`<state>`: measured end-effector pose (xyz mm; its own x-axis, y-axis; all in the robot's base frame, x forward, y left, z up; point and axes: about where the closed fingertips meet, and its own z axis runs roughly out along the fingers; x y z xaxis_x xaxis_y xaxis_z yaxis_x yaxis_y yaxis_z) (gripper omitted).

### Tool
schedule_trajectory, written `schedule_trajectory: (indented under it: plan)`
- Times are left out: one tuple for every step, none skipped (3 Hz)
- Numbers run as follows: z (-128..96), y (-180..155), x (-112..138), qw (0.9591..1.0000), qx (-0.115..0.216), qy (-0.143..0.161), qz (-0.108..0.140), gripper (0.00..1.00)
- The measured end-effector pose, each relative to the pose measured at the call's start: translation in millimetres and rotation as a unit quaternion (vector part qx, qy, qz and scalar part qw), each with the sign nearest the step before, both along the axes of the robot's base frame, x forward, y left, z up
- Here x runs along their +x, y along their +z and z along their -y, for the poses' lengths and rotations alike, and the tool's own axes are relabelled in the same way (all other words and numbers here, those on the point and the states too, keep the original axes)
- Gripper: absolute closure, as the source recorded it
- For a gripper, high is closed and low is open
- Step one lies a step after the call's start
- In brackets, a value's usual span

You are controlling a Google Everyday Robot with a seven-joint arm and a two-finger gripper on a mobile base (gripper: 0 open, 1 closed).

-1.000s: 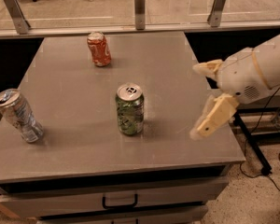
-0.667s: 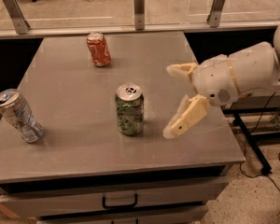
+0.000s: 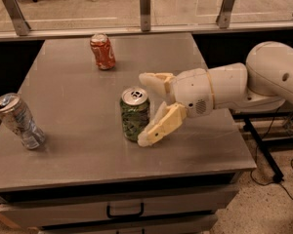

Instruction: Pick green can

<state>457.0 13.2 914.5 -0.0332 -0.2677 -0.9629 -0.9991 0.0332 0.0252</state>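
The green can (image 3: 134, 113) stands upright near the middle of the grey table (image 3: 78, 150), green and white patterned with a silver top and pull tab. My gripper (image 3: 145, 108) comes in from the right at can height, open. One finger (image 3: 154, 79) reaches behind the can's top right; the other finger (image 3: 158, 126) lies in front at its lower right. The can's right side sits just inside the jaws. The fingers are not closed on it.
An orange-red can (image 3: 103, 51) stands upright at the table's back. A dented silver-grey can (image 3: 18, 121) leans at the left edge. A glass railing with metal posts (image 3: 145, 9) runs behind the table. Drawers with a black handle (image 3: 125, 211) are below the front edge.
My gripper has moved left across the table, from the right edge to the green can, and its open fingers now bracket the can's right side. The cans have not moved.
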Motion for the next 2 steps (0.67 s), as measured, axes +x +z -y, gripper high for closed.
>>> schedule_trajectory:
  plan:
    - [-16.4,-12.5,6.3,0.9992,0.040,-0.001,-0.001,0.00]
    - [-27.2,-21.0,21.6,0.9973,0.072,-0.006,0.011,0.18]
